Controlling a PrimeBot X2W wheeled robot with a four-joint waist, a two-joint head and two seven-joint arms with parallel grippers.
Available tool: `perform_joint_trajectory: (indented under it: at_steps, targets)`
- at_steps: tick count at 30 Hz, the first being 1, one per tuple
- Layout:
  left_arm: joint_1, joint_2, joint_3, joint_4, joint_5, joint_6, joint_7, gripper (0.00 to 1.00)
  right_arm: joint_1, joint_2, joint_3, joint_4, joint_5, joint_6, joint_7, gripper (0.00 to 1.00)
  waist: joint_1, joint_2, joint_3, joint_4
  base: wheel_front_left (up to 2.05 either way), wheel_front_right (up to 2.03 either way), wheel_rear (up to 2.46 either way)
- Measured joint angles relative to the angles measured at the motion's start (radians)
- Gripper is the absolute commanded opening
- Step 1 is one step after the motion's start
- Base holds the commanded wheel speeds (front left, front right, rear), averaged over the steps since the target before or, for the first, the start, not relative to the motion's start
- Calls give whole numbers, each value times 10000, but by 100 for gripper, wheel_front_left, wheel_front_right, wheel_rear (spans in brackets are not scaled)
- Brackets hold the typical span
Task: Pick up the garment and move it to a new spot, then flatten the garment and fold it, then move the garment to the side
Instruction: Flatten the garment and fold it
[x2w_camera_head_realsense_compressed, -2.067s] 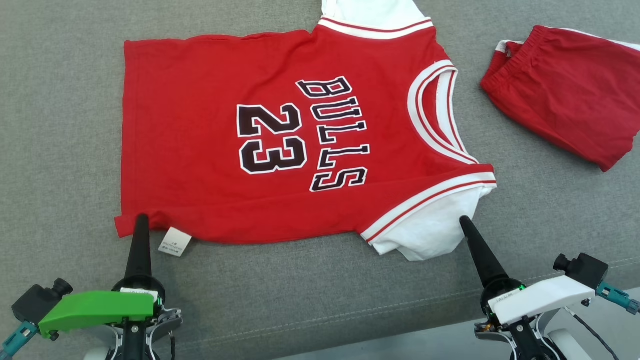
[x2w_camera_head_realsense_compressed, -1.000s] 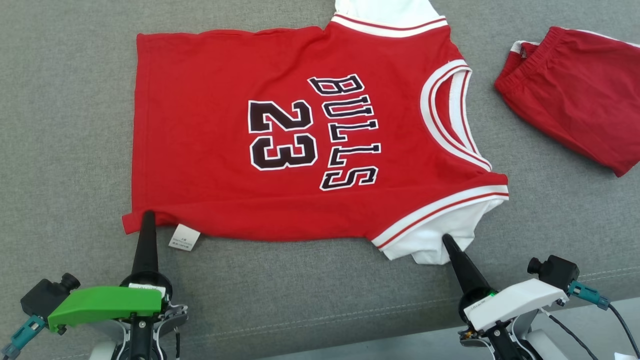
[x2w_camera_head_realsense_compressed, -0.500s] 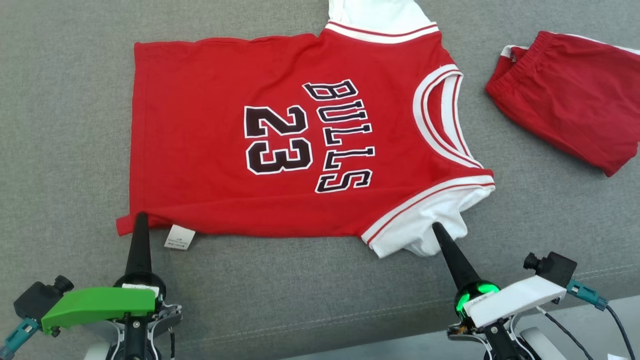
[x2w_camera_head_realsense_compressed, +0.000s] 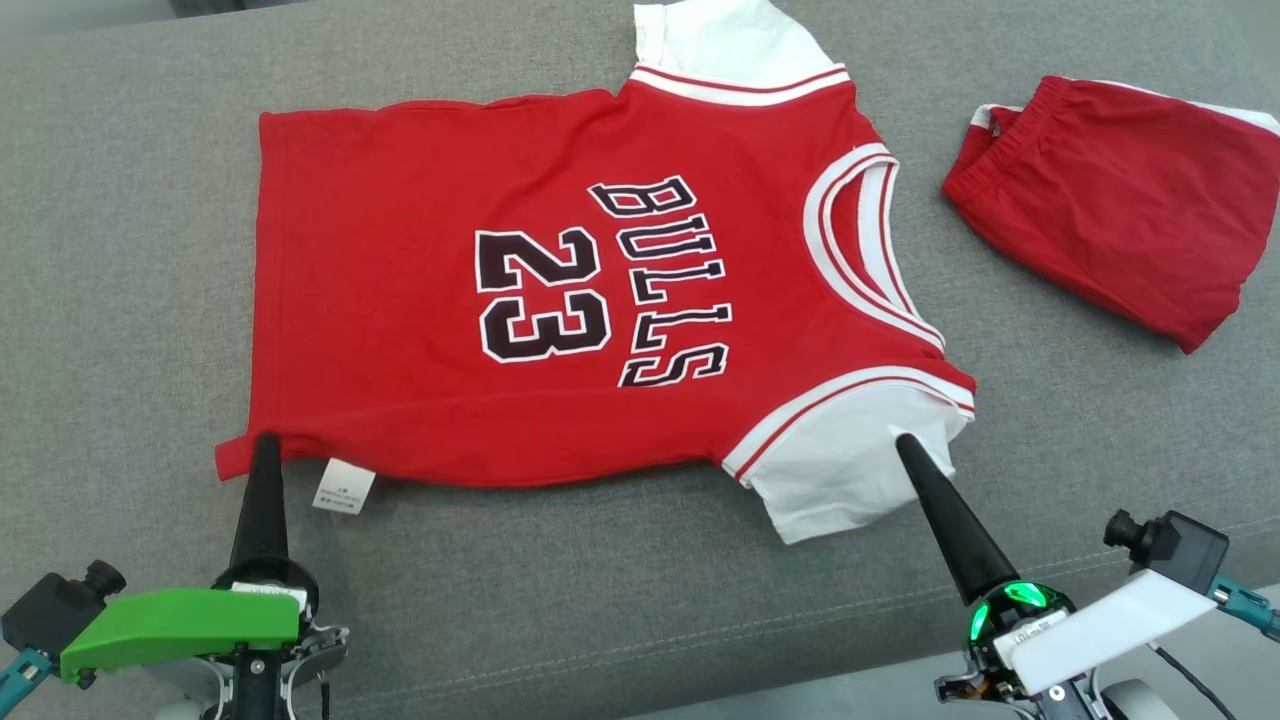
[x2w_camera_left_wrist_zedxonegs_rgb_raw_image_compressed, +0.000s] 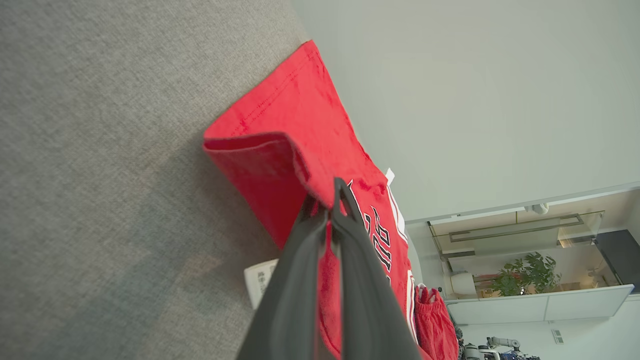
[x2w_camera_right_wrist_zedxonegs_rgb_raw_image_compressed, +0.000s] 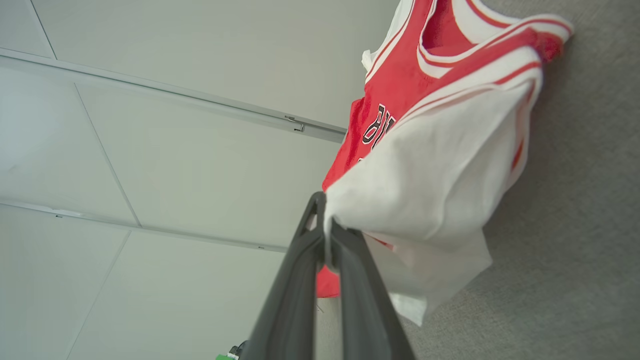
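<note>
The left hand (x2w_camera_head_realsense_compressed: 265, 441) clamps the jersey (x2w_camera_head_realsense_compressed: 400, 300) hem, the right hand (x2w_camera_head_realsense_compressed: 903, 443) its white sleeve (x2w_camera_head_realsense_compressed: 835, 475); lift both evenly, holding the edge taut.

Garment (x2w_camera_head_realsense_compressed: 400, 300): red knit cloth, matt, fine-grained. Its sleeve (x2w_camera_head_realsense_compressed: 840, 480): white cloth, matt, softly creased. Lettering (x2w_camera_head_realsense_compressed: 545, 290): flat, smooth print. Label (x2w_camera_head_realsense_compressed: 343, 487): thin, white, papery-looking. Upholstered surface (x2w_camera_head_realsense_compressed: 120, 300): grey woven cloth, coarse, matt. Shorts (x2w_camera_head_realsense_compressed: 1110, 230) near its right edge: red matt cloth, gathered waistband. Left gripper (x2w_camera_head_realsense_compressed: 266, 442) and right gripper (x2w_camera_head_realsense_compressed: 905, 445): dark, smooth, matt, plastic-looking. Green cover (x2w_camera_head_realsense_compressed: 180, 620) and white cover (x2w_camera_head_realsense_compressed: 1100, 625): smooth plastic, faint sheen.
</note>
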Motion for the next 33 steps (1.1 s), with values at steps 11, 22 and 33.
perform_joint_trajectory:
  at_steps: [11,22,33]
  targets:
    - [501,157,36,-610,19,288,13,0,798,-499,-435,-1160,332,0,-146,0,0,0,6,32,0,0,0]
    - [766,205,58,-1177,19,548,113,0,1170,-846,-500,-1532,362,-2,-98,0,0,0,162,53,0,0,0]
    - [635,830,-362,-1680,424,798,884,0,-5,-755,-568,-1329,378,-932,359,0,0,0,774,-26,0,0,0]
